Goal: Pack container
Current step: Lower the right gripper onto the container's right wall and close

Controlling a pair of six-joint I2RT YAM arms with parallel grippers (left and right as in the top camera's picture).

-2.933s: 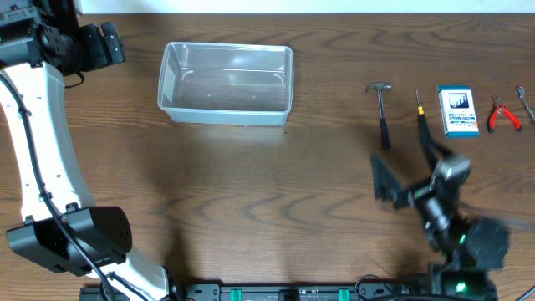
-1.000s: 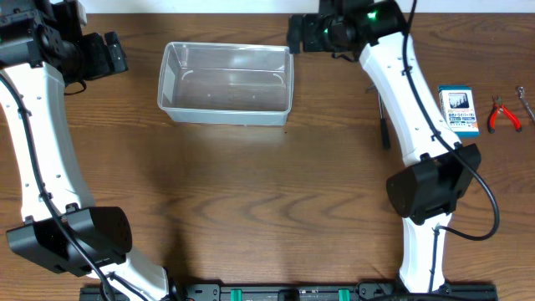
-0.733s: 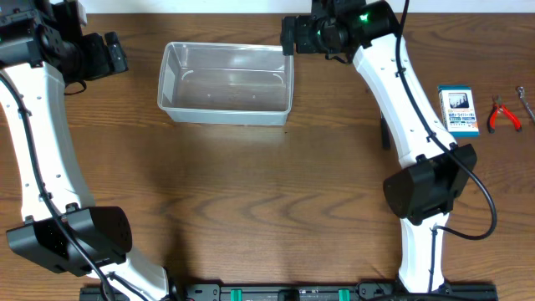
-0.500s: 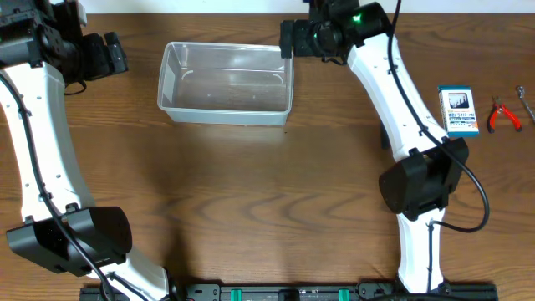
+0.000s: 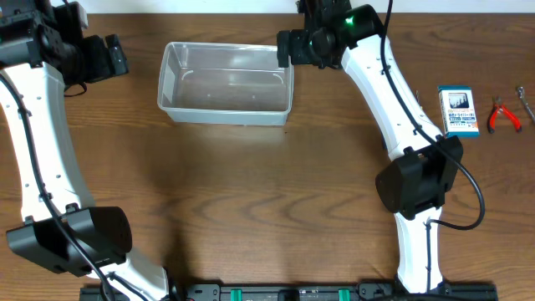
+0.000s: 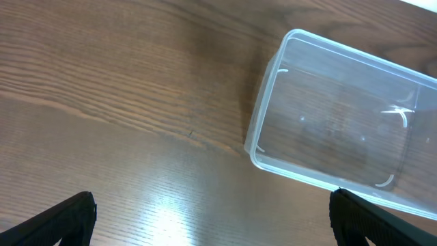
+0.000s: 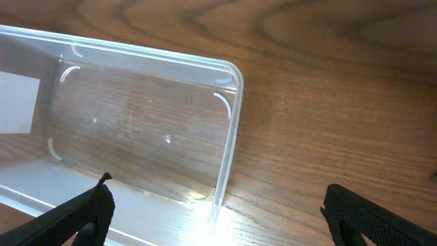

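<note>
**Clear tub at far side of table; both hands wide open and holding nothing**

The container is a clear plastic tub that stands upright on the table, mouth up. It sits towards the far edge, left of centre. The wood grain shows through its floor and walls. Its long sides run across the table.

The right hand is at the tub's far right corner, with its arm reaching in from the right. In the right wrist view, its two dark fingers are spread to the edges of the frame, and nothing is between them. That rounded corner of the tub lies below the hand. The views do not show whether the hand touches the rim.

The left hand hangs to the left of the tub, apart from it, near the far left corner of the table. In the left wrist view, its fingers are also spread fully, with nothing gripped. Bare wood lies beneath them, and the tub is ahead and to the right.

Well to the right of the tub, a small blue-and-white box lies flat. Red-handled pliers are just beside it, and a metal tool is partly cut off by the right edge.
</note>
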